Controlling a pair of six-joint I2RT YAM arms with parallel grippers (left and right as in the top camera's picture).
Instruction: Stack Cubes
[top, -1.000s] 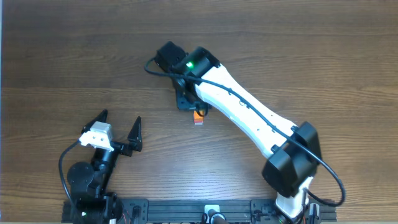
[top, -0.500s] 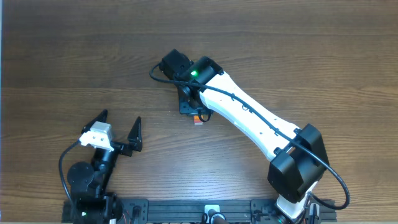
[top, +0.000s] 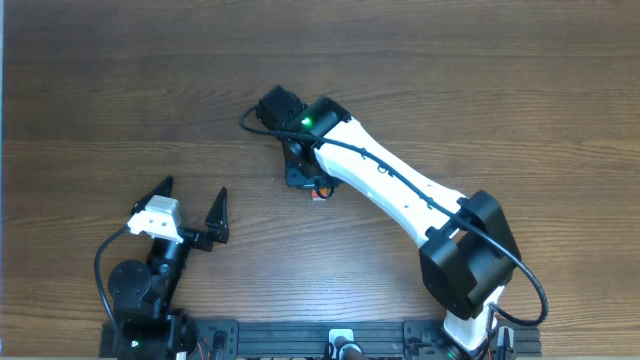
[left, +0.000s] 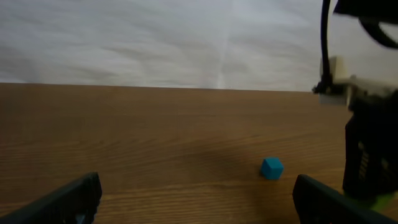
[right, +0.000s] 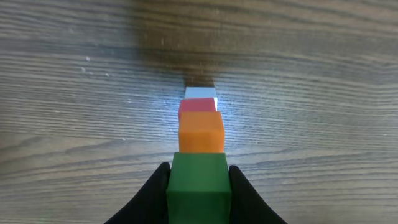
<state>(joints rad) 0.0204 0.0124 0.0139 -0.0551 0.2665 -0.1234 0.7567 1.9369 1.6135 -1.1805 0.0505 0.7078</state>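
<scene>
Right gripper (top: 302, 170) has shifted down top view since a second ago and now covers most of stack (top: 319, 193); only orange-red sliver shows beside arm. Green cube (right: 199, 186) clamped between right fingers, near edge cut off by frame. It sits directly over orange cube (right: 201, 134); contact not discernible. Beneath: red cube (right: 198, 107), pale cube (right: 201, 93), on table (top: 480, 90). Stack's long axis vertical, seen almost end-on from right wrist. Blue cube (left: 271, 168) lies alone on table. Left gripper (top: 190, 213) spread wide, holding nothing.

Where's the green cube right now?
In the right wrist view, the green cube is pinched in the right tool, just above the orange cube.
</scene>
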